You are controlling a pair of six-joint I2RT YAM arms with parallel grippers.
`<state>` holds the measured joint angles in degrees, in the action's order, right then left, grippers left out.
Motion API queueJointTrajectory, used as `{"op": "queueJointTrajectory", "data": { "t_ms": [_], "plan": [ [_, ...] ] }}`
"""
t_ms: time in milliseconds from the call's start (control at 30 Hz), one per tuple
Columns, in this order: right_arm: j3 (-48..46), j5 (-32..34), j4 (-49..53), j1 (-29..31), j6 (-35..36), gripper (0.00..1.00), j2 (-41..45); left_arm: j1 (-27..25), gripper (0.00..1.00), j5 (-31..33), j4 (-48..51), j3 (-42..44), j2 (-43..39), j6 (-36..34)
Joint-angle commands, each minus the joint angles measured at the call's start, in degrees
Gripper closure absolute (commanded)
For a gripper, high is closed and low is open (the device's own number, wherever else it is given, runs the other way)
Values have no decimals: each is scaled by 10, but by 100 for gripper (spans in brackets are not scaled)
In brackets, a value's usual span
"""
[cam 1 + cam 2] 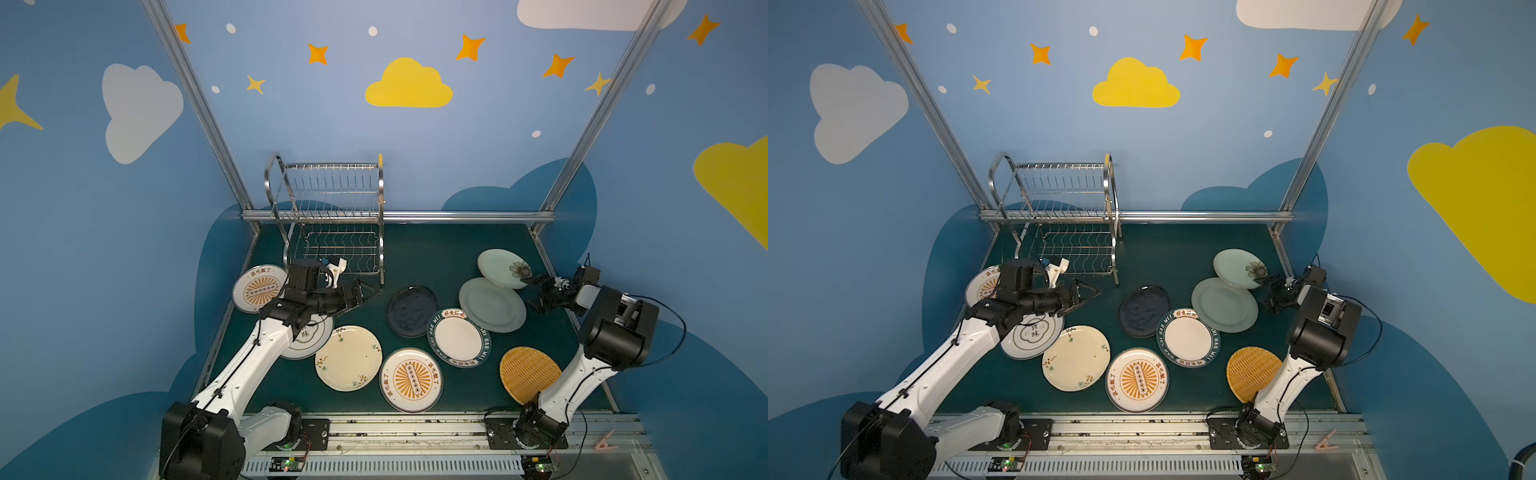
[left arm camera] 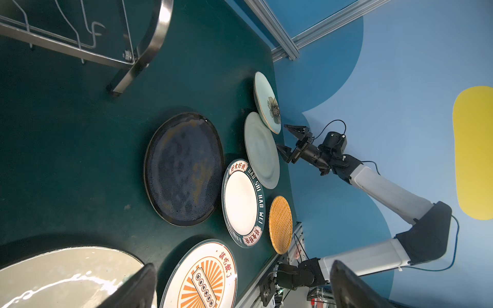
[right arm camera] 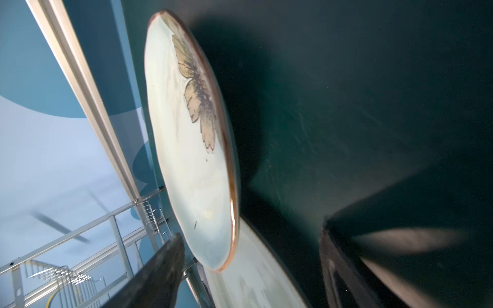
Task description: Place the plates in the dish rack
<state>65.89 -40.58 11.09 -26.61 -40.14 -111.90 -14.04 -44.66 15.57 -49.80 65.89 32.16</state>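
The steel dish rack (image 1: 332, 216) stands empty at the back left. A pale green plate with a flower (image 3: 186, 160) leans its rim on a plain pale green plate (image 1: 492, 304). My right gripper (image 3: 250, 269) is open and straddles that raised rim; one finger (image 3: 160, 272) is close beside it, the other stands well away. My left gripper (image 1: 365, 297) hangs open and empty in front of the rack. Flat on the mat lie a black plate (image 1: 411, 311), teal-rimmed plate (image 1: 459, 337), two sunburst plates (image 1: 411, 380) (image 1: 259, 289), cream floral plate (image 1: 348, 357) and yellow woven plate (image 1: 530, 374). A cloud-emblem plate (image 1: 309, 336) is half under my left arm.
An aluminium rail (image 1: 457, 216) and two slanted posts bound the back of the green mat (image 1: 436, 253). The arm bases sit on a rail along the front edge. A pink clothespin (image 1: 604, 441) lies at the front right, off the mat.
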Motion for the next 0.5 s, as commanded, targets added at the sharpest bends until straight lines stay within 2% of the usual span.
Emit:
{"op": "queueJointTrajectory", "data": {
  "t_ms": [0,467],
  "plan": [
    [36,-9,2,10,-2,24,-24,-1,0,-13,-16,0,-8,-12],
    [100,-35,-27,20,-38,40,-103,25,0,-30,-56,14,0,23]
  ]
}}
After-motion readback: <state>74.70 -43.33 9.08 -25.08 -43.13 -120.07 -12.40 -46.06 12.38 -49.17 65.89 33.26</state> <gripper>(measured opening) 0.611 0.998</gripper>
